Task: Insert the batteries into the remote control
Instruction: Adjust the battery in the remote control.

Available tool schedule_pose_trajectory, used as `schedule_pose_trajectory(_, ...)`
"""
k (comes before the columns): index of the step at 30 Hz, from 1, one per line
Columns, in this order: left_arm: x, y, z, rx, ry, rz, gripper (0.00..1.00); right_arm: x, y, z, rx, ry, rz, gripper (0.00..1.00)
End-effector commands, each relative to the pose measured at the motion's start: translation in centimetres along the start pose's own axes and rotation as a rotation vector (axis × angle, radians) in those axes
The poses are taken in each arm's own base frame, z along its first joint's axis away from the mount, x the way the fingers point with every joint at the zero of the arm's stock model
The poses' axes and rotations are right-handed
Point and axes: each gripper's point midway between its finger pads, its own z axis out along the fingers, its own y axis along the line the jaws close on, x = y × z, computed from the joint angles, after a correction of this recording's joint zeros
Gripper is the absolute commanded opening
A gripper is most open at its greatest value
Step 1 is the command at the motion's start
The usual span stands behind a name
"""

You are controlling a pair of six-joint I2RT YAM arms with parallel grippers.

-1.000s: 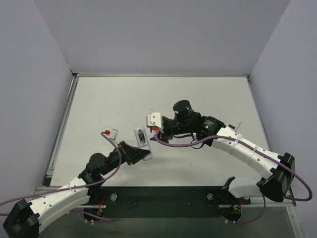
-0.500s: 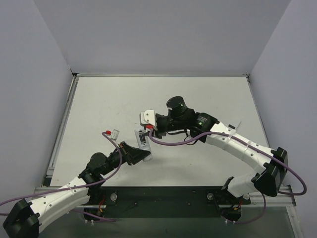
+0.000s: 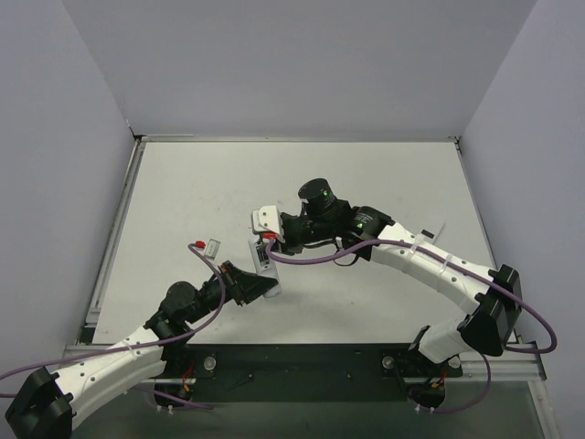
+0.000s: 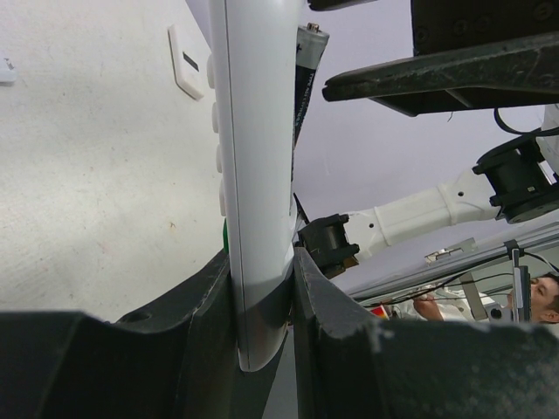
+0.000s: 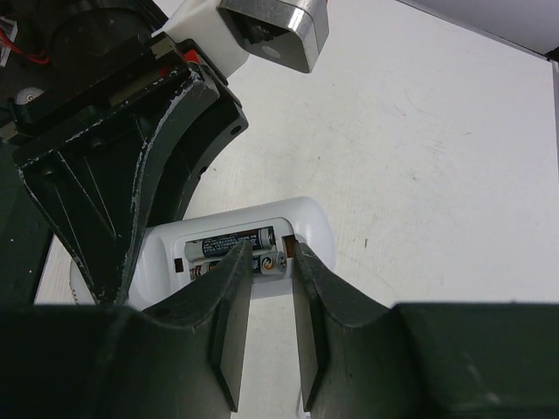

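Inside the remote control pinched by left jaws, the second battery, straddled by right jaws, grip unclear, should be pressed flat.

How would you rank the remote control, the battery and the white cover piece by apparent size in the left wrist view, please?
Largest: remote control, by far, though nearest the camera.
Then battery and white cover piece: they look alike. The battery is partly hidden by the remote and the cover lies farther off, so they are unranked.
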Motion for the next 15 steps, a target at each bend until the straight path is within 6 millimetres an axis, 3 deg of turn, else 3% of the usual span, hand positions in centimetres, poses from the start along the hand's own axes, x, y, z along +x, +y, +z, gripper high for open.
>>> schedule_pose_trajectory(1, -1.5, -3.3, 0.4, 0.097, -0.034, 0.034, 0.0, -2.1, -0.2, -0.1, -0.022, -0.054, -0.036, 0.21)
schedule_pose_trajectory(15, -2.1, -4.3, 0.1, 0.145, -0.07, 0.038, 0.0, -0.4, 1.5, 0.3, -0.06, -0.025, 0.015, 0.11)
